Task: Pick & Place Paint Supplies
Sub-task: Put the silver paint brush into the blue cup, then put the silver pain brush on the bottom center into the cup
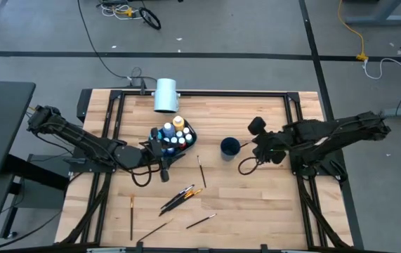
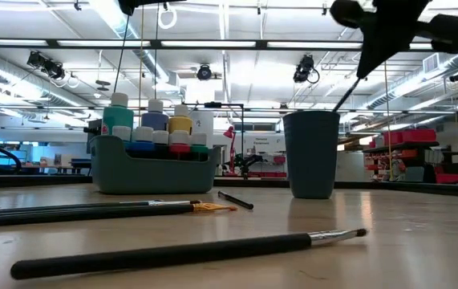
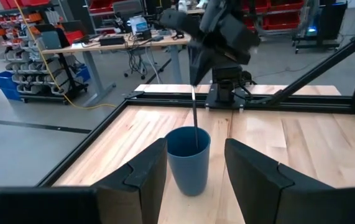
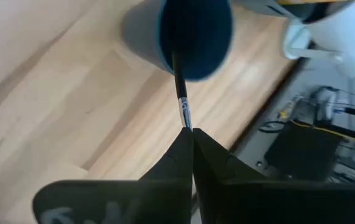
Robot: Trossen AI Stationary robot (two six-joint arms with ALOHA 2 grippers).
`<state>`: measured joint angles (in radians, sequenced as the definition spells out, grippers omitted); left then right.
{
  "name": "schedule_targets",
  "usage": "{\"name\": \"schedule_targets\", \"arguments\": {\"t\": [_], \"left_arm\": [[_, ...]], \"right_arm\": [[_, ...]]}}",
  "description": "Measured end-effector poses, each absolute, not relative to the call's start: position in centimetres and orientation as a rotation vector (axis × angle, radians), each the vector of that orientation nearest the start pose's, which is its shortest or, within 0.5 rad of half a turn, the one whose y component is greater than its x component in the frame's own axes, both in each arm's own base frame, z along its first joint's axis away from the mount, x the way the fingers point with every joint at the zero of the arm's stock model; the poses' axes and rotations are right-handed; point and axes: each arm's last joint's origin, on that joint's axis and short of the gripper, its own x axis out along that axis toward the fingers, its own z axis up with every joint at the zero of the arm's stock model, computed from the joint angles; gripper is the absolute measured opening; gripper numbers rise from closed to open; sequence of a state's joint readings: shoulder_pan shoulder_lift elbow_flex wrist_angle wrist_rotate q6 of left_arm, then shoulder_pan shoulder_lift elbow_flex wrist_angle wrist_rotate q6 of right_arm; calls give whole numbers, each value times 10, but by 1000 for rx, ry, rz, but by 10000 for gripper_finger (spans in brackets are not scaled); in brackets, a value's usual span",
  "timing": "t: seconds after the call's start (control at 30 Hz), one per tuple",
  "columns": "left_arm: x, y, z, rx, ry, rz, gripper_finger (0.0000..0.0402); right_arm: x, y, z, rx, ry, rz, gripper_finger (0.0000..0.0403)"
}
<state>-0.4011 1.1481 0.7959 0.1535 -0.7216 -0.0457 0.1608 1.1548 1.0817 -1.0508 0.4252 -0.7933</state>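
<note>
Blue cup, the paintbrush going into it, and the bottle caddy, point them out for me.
blue cup (image 3: 188, 167): left wrist view, outer wall.
paintbrush (image 4: 180, 93): right wrist view, handle above fingers.
bottle caddy (image 2: 155, 172): low view, front wall.

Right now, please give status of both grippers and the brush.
Right gripper shut on brush, tip inside blue cup. Left gripper open, empty, near cup. Nothing blocking.
</note>
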Motion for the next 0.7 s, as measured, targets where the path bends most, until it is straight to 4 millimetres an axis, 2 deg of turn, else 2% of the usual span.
{"name": "schedule_targets", "arguments": {"t": [0.33, 0.57, 0.7], "left_arm": [[238, -80, 298, 58, 163, 309, 171], [238, -82, 298, 63, 171, 257, 171], [238, -82, 298, 63, 172, 252, 171]], "right_arm": [[240, 26, 275, -1109, 1182, 257, 2], [256, 28, 260, -1133, 1222, 258, 38], [261, 28, 258, -1143, 1210, 225, 53]]}}
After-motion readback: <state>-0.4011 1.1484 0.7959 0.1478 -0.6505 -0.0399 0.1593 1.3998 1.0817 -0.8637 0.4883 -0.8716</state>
